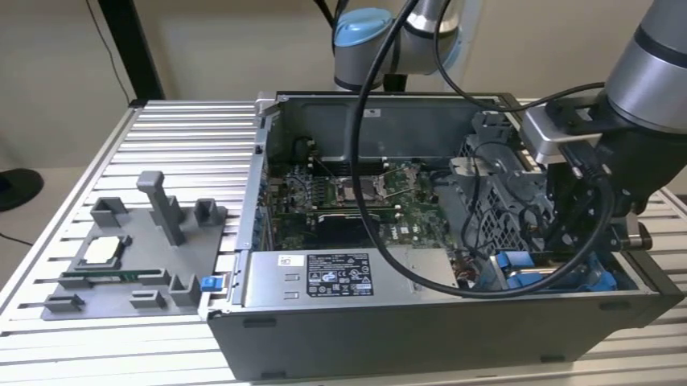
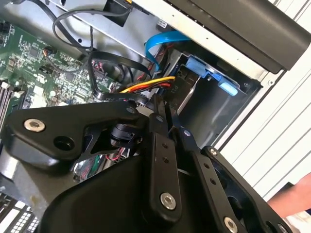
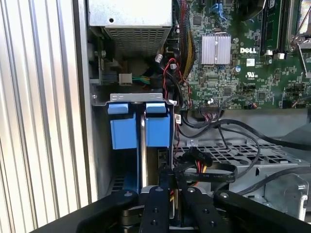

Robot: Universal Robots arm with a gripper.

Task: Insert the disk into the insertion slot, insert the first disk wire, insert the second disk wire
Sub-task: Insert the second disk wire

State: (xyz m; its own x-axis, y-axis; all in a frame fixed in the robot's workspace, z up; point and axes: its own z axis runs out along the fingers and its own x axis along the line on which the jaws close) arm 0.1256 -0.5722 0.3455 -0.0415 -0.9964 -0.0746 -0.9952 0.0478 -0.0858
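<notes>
An open desktop PC case (image 1: 429, 330) sits on a ribbed aluminium table (image 1: 172, 137), filling the centre and right of the exterior view. Inside: a green motherboard (image 1: 355, 193) at centre, a grey power-supply box (image 1: 333, 277) w/ white sticker along the near wall, and a perforated grey metal cage (image 1: 488, 205) to the right. The robot arm (image 1: 655, 72) reaches down from the upper right, its black gripper (image 1: 574, 241) low in the case's lower-right corner, over the blue-railed insertion slot (image 1: 516, 269).

In the first wrist view, the slot (image 3: 129, 128) at centre holds blue plastic frames; a thin silver edge, prob. the disk (image 3: 143, 145), stands between them, seated in the bay. The gripper's fingers (image 3: 163, 204) are pressed together at bottom centre, right by a red-yellow-black wire bundle (image 3: 194, 160); can't tell if they pinch anything.

In the second wrist view, a blue data cable (image 2: 163, 41) curves at upper centre above the slot's blue tab (image 2: 214, 73).

At lower left of the exterior view, a grey fixture tray (image 1: 129, 273) holds a CPU (image 1: 105, 251) and a RAM stick (image 1: 113, 277).
</notes>
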